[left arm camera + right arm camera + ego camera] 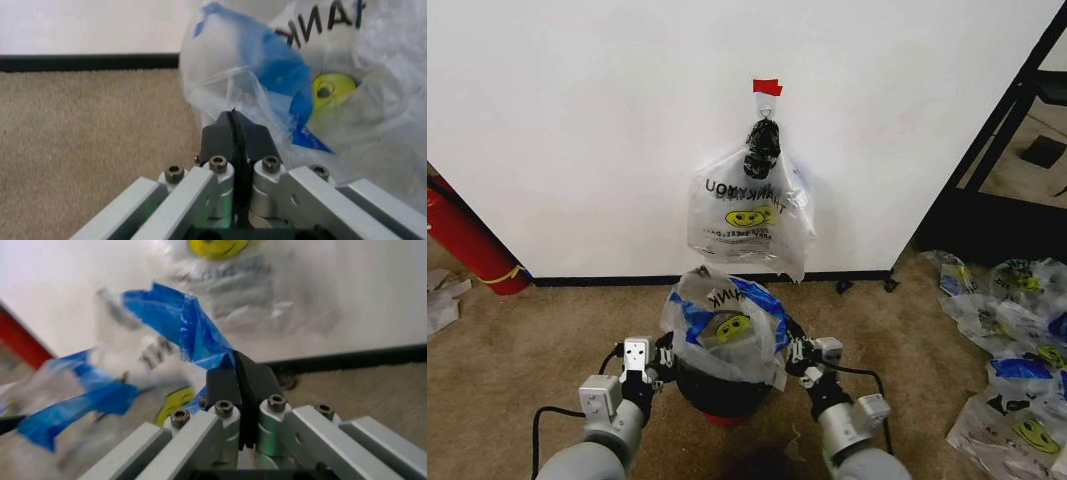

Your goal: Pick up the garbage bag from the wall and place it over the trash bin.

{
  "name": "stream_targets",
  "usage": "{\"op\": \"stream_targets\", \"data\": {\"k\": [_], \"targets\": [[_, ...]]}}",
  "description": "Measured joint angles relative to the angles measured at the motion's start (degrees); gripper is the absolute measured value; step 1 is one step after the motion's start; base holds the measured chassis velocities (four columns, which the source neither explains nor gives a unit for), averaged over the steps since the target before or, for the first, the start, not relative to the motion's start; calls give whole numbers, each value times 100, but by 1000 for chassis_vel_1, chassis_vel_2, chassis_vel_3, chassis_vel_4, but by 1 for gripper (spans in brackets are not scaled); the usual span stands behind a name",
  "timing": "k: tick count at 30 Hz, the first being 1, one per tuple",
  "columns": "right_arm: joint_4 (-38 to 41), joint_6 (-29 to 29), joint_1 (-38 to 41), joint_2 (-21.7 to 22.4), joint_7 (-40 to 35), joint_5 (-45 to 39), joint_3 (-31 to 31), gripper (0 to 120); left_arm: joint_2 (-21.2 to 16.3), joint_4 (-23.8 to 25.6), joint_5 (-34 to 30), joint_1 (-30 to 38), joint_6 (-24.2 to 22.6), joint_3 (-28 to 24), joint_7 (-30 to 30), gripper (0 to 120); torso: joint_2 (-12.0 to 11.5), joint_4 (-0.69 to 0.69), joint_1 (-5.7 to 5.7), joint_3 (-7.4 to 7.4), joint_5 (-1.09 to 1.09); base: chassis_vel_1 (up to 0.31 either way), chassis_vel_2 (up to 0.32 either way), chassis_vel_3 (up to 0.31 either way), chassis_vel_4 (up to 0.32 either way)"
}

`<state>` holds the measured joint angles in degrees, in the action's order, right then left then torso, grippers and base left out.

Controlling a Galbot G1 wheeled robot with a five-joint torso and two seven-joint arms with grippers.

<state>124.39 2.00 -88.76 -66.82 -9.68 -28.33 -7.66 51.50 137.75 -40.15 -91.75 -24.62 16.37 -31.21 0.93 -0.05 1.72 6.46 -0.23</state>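
Head view: garbage bag (pixel 725 325) is draping over the trash bin (pixel 719 392), off the wall (pixel 577 120); bundle (pixel 749 205) is hanging on the hook. Bin mostly hidden; seating on the rim still unconfirmed.
Left wrist view: left gripper (pixel 233 131) is pinching the bag's edge.
Right wrist view: right gripper (pixel 238 374) is clamping blue plastic.

A thick bundle of smiley-face bags (pixel 749 212) with a black knot (pixel 762 148) at its top hangs below a red tape strip (pixel 767 87). A long red cylinder (pixel 467 240) with a yellow band stands upright on the beige carpet (pixel 547 330) at the left. At the right, a heap of smiley bags (pixel 1017 350) is spread over the carpet, beside a black shelf frame (pixel 1007 130). Crumpled white plastic (pixel 442 300) lies at the far left edge.
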Motion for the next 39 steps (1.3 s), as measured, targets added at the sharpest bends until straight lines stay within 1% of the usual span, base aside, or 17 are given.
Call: {"op": "stream_targets", "data": {"k": [2,4,6,9,13,17,20,24,27,30,31,32,35,38,39], "targets": [[10,89,7,40,83,-139,59,0,-104,-32,-51,58,-50,13,3,0,0,0,0,0,1,0,0,0,0],[10,89,7,40,83,-139,59,0,-104,-32,-51,58,-50,13,3,0,0,0,0,0,1,0,0,0,0],[-127,204,92,33,106,-232,179,0,-191,-126,-126,229,-157,35,-15,0,0,0,0,0,0,0,0,0,0],[-292,314,159,18,9,-333,254,0,-197,-240,-141,356,-232,12,-49,0,-1,0,0,1,0,0,0,0,0],[-324,401,139,-9,-159,-414,252,0,-191,-344,-188,367,-299,17,-100,0,-1,0,0,1,-1,0,0,0,0],[-121,421,-116,-8,-267,-464,194,0,-204,-206,-233,113,-300,129,-115,0,-2,1,0,0,0,0,0,0,0],[159,378,-474,-33,-286,-476,180,0,-161,69,-218,-204,-193,186,-115,0,-1,0,0,0,0,0,0,0,0],[231,276,-566,-74,-278,-381,199,0,-81,187,-173,-210,-105,147,-114,0,-1,0,0,0,0,0,0,0,0],[231,188,-478,-128,-277,-228,229,0,-34,196,-85,-12,-79,133,-162,10,-1,-1,0,0,0,0,0,0,0],[246,140,-349,-154,-277,-114,274,0,-125,301,-23,138,-113,308,-273,25,-2,0,0,0,0,0,0,0,0],[250,130,-314,-155,-276,-85,287,0,-183,364,18,158,-145,366,-304,28,-2,0,0,0,0,0,0,0,0],[250,130,-314,-155,-276,-85,287,0,-183,364,18,158,-145,366,-304,28,-2,0,0,0,0,0,0,0,0],[250,123,-204,-159,-283,-62,319,0,-383,533,221,233,-179,434,-276,39,-1,1,0,0,0,0,0,0,0],[245,122,-113,-167,-294,-62,355,0,-714,562,330,534,-207,257,73,53,-2,2,1,0,-2,0,0,0,0],[245,122,-113,-167,-294,-62,355,0,-714,562,330,534,-207,257,73,53,-2,2,1,0,-2,0,0,0,0]]}}
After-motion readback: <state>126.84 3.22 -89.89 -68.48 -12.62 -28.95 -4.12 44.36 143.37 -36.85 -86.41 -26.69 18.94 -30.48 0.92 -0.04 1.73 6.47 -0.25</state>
